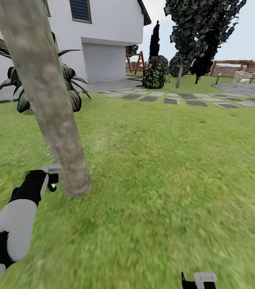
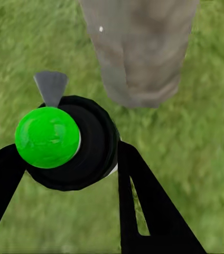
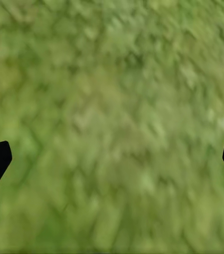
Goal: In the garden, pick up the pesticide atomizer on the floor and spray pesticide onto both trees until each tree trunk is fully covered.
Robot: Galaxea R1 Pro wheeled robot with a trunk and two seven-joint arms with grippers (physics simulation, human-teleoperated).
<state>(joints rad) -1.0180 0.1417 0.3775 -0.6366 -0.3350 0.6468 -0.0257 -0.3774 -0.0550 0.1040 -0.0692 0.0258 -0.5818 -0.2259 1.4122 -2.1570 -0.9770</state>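
My right gripper hangs over bare lawn at the near edge, its fingers spread wide and holding nothing. Farther out on the left, my left gripper is clamped around the pesticide atomizer, its grey nozzle aimed at the tree trunk just beyond. Fine white specks of pesticide drift beside the bark. Far off stand the white house and the fence.

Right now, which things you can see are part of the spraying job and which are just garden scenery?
Part of the job:
- tree trunk
- pesticide atomizer, held in the left end effector
- pesticide specks

Just scenery:
- white house
- stepping stones
- spiky plant
- wooden fence
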